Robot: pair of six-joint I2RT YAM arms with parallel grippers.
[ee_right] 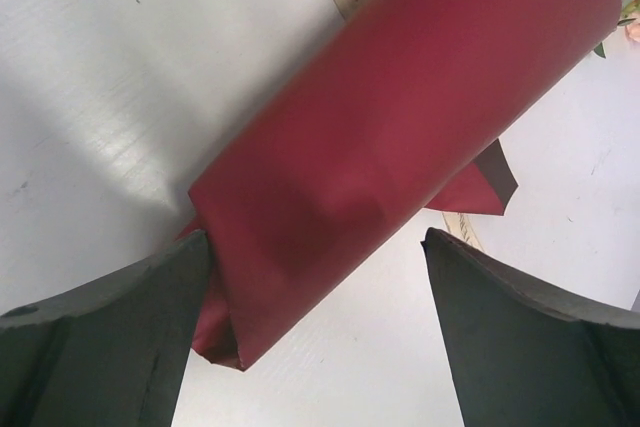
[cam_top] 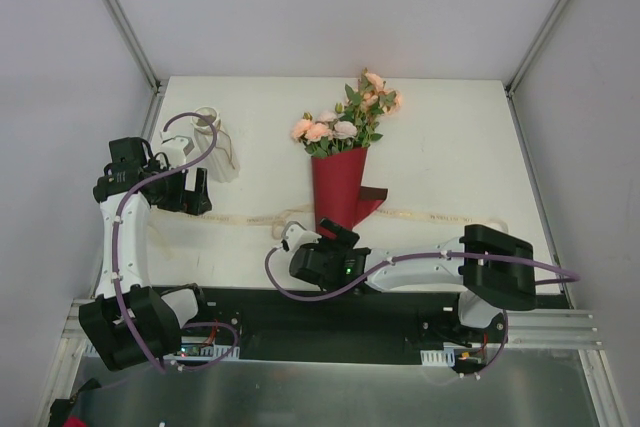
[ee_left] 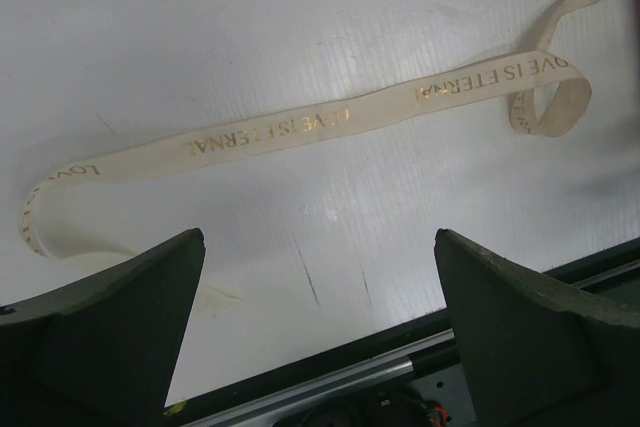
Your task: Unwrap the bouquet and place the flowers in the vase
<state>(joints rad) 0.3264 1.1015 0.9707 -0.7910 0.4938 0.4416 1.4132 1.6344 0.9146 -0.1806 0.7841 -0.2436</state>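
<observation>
Right wrist shows our right gripper (ee_right: 315, 247) released, straddling the narrow end of the dark red paper cone (ee_right: 400, 117); one finger (ee_right: 120, 327) seems to touch it. Top view: the bouquet (cam_top: 340, 162) lies mid-frame, peach-pink roses (cam_top: 330, 130) uppermost. We judge the paper light, crushable, slippery; take its loose lower flap (ee_right: 480, 192). Left gripper (ee_left: 320, 237) gapes empty near the cream lettered ribbon (ee_left: 300, 127).

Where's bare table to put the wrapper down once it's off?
Widest bare patch: right of the bouquet, beyond the ribbon, out to the table edge. Smaller one between the vase and the flowers. Crowded: front centre, right gripper fingers flanking the bouquet's wrapped end; left gripper by the vase.
</observation>
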